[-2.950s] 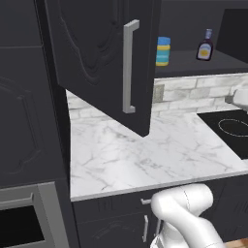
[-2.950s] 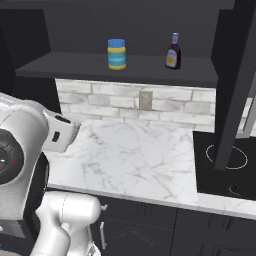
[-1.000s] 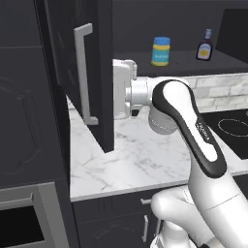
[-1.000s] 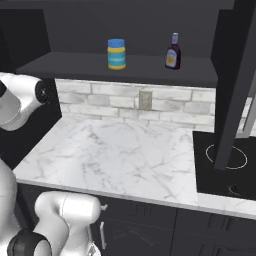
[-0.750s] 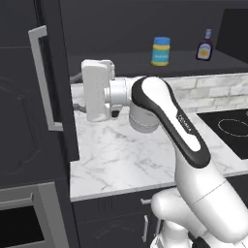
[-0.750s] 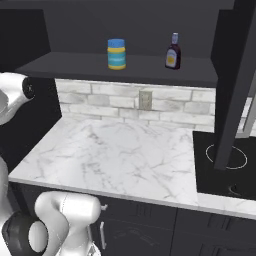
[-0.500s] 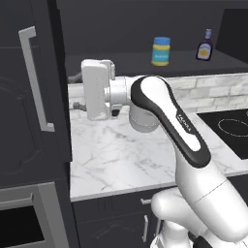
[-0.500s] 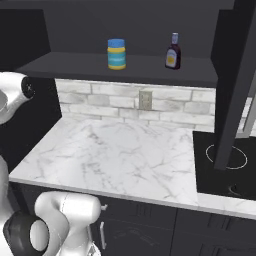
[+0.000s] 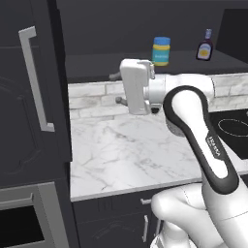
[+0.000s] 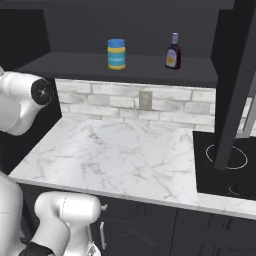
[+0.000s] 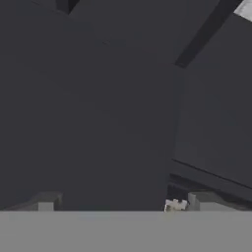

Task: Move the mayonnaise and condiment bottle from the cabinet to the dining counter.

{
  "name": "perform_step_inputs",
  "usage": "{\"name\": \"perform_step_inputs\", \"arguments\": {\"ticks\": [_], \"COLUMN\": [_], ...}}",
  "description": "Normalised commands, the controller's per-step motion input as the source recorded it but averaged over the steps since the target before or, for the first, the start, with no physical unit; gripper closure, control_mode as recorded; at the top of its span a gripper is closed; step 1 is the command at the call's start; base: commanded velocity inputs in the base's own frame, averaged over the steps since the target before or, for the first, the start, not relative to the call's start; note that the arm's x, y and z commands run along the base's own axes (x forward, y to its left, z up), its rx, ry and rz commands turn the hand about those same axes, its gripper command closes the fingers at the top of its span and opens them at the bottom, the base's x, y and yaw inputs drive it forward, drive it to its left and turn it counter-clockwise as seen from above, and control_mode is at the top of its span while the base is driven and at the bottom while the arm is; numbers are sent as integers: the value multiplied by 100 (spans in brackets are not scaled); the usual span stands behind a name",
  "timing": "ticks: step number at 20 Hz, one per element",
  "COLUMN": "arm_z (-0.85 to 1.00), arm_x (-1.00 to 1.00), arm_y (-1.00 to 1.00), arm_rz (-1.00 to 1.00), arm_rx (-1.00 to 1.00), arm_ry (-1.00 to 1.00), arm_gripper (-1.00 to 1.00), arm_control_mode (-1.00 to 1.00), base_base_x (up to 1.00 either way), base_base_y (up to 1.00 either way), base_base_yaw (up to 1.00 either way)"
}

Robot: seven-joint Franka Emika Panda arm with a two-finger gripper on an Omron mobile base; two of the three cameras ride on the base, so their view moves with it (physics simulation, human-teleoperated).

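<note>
Marble worktop (image 9: 131,155) is overhung by the gripper (image 9: 117,88), whose jaws are spread wide and hold nothing. On the cabinet (image 10: 150,62) shelf, the mayonnaise (image 10: 116,53) and condiment bottle (image 10: 173,52) are set upright, well apart.

- We find the tool (image 9: 117,88) mostly hidden behind the white hand at center of the left base view; its fingers barely show.
- The condiment bottle (image 9: 205,47) label is too small for us to read.
- The cabinet (image 9: 29,97) door runs off the left edge.
</note>
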Motion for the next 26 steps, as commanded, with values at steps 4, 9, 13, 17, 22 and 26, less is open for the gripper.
{"name": "perform_step_inputs", "arguments": {"ticks": [4,9,13,17,22,26], "arm_z": [27,36,36,27,16,3], "arm_x": [0,0,0,0,1,4], "arm_y": [-92,-78,-65,-64,-65,-61], "arm_rz": [-26,-24,-25,-25,-24,-21], "arm_rx": [-12,-18,-25,-26,-26,-18], "arm_ry": [-15,-18,-16,-10,-6,-1], "arm_gripper": [-100,-100,-100,-100,-100,-100], "arm_control_mode": [-100,-100,-100,-100,-100,-100], "base_base_x": [0,0,0,0,0,0], "base_base_y": [0,0,0,0,0,0], "base_base_yaw": [0,0,0,0,0,0]}}
